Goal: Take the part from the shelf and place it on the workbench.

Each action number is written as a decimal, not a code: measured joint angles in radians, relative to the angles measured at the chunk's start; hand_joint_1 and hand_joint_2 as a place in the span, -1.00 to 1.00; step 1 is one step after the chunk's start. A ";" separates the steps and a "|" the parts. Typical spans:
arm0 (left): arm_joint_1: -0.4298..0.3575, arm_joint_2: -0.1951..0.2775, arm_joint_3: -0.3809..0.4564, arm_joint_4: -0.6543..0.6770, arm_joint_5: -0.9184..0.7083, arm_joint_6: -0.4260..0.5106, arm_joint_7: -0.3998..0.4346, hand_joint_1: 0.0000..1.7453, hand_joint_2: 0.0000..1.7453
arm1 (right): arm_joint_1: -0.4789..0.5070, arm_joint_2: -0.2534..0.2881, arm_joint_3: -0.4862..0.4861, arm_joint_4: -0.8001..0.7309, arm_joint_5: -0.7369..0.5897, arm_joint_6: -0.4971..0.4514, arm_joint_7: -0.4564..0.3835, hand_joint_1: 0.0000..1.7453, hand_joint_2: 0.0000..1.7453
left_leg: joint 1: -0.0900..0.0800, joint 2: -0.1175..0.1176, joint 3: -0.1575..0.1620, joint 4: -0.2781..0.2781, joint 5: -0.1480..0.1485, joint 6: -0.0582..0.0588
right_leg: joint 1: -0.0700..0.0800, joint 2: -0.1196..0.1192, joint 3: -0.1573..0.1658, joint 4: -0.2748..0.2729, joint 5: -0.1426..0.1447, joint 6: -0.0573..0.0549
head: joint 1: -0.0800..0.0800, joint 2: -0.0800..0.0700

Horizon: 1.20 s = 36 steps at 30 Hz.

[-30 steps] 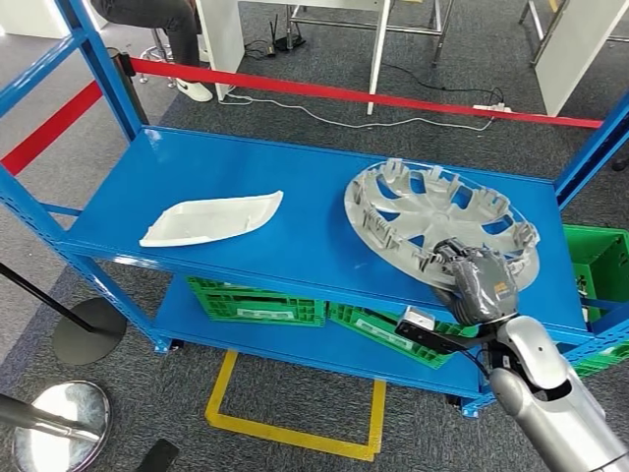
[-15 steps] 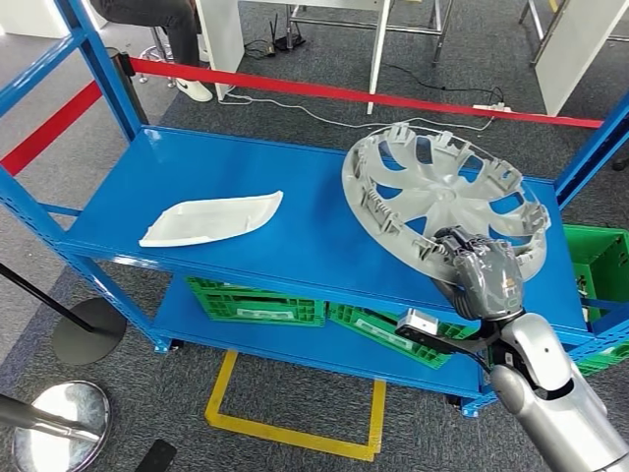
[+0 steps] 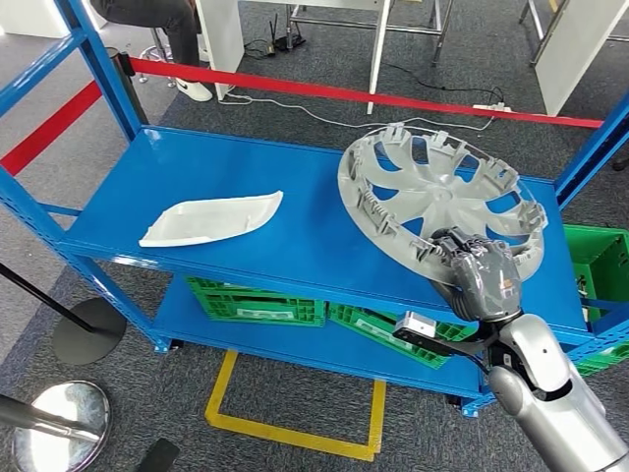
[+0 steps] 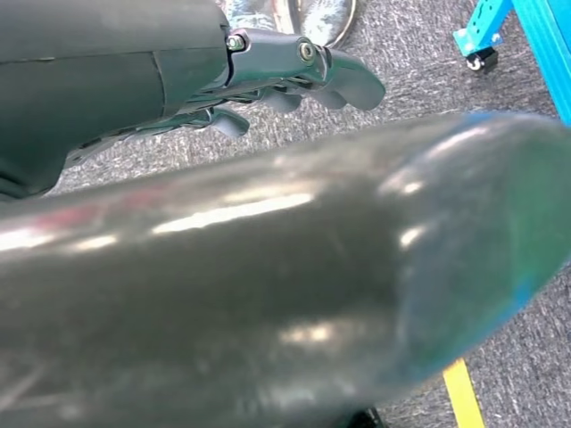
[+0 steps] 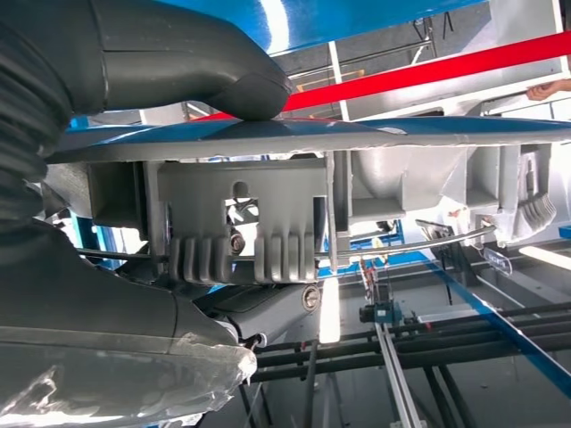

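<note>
**Hubcap gripped at near rim, tilted up off shelf**

Right hand at lower right of head view, fingers wrapped over near rim of silver hubcap, thumb underneath; rim clamped between thumb and fingers, also seen close in right wrist view. Hubcap at right-centre of frame, inner side up with clips and ribs showing, tilted: far edge raised, near edge low by front lip of blue shelf. Whether any part touches the deck: cannot tell. White curved panel lying flat at left-centre of shelf, well apart. Left hand at top of left wrist view, above grey carpet, holding nothing, fingers loosely extended and slightly apart.

Handling guess: thin moulded plastic, light, fairly stiff but flexes at spokes; wide disc held at one edge, so likely to lever and droop or twist in grip. Smooth painted face likely slippery; ribbed inner rim best hold. Clips look fragile, avoid knocking on shelf uprights. Workbench not visible in these views.
</note>
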 joint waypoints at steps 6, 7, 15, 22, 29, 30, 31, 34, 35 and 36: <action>-0.003 0.005 -0.011 -0.001 -0.028 0.018 0.017 -1.00 1.00 | 0.007 0.000 0.000 -0.004 0.003 0.000 0.004 1.00 1.00 | 0.000 0.000 0.000 0.000 0.000 0.000 | 0.000 0.000 0.000 0.000 0.000 0.000 | 0.000 0.000; -0.004 0.006 -0.014 -0.002 -0.036 0.020 0.022 -1.00 1.00 | 0.009 0.000 0.000 -0.006 0.004 0.000 0.004 1.00 1.00 | 0.000 0.000 0.000 0.000 0.000 0.000 | 0.000 0.000 0.000 0.000 0.000 0.000 | 0.000 0.000; -0.016 0.019 -0.049 -0.012 -0.112 0.056 0.084 -1.00 1.00 | 0.026 0.000 -0.002 -0.017 0.018 0.002 0.012 1.00 1.00 | 0.000 0.000 0.000 0.000 0.000 0.000 | 0.000 0.000 0.000 0.000 0.000 0.000 | 0.000 0.000; -0.016 0.023 -0.059 -0.018 -0.106 0.059 0.074 -1.00 1.00 | 0.033 0.000 -0.004 -0.024 0.021 0.002 0.013 1.00 1.00 | 0.000 0.000 0.000 0.000 0.000 0.000 | 0.000 0.000 0.000 0.000 0.000 0.000 | 0.000 0.000; -0.016 0.023 -0.059 -0.019 -0.097 0.059 0.061 -1.00 1.00 | 0.039 0.000 -0.006 -0.025 0.024 0.001 0.014 1.00 1.00 | 0.000 0.000 0.000 0.000 0.000 0.000 | 0.000 0.000 0.000 0.000 0.000 0.000 | 0.000 0.000; -0.016 0.023 -0.059 -0.019 -0.097 0.060 0.061 -1.00 1.00 | 0.040 0.000 -0.007 -0.025 0.024 0.001 0.015 1.00 1.00 | 0.000 0.000 0.000 0.000 0.000 0.000 | 0.000 0.000 0.000 0.000 0.000 0.000 | 0.000 0.000; -0.016 0.023 -0.059 -0.019 -0.097 0.060 0.061 -1.00 1.00 | 0.041 0.000 -0.007 -0.025 0.025 0.002 0.015 1.00 1.00 | 0.000 0.000 0.000 0.000 0.000 0.000 | 0.000 0.000 0.000 0.000 0.000 0.000 | 0.000 0.000; -0.016 0.023 -0.059 -0.019 -0.102 0.062 0.061 -1.00 1.00 | 0.046 0.000 -0.010 -0.029 0.026 0.002 0.016 1.00 1.00 | 0.000 0.000 0.000 0.000 0.000 0.000 | 0.000 0.000 0.000 0.000 0.000 0.000 | 0.000 0.000; -0.016 0.023 -0.059 -0.019 -0.103 0.062 0.061 -1.00 1.00 | 0.047 0.000 -0.010 -0.030 0.027 0.002 0.016 1.00 1.00 | 0.000 0.000 0.000 0.000 0.000 0.000 | 0.000 0.000 0.000 0.000 0.000 0.000 | 0.000 0.000; -0.016 0.023 -0.059 -0.019 -0.105 0.062 0.061 -1.00 1.00 | 0.048 0.000 -0.011 -0.031 0.027 0.002 0.016 1.00 1.00 | 0.000 0.000 0.000 0.000 0.000 0.000 | 0.000 0.000 0.000 0.000 0.000 0.000 | 0.000 0.000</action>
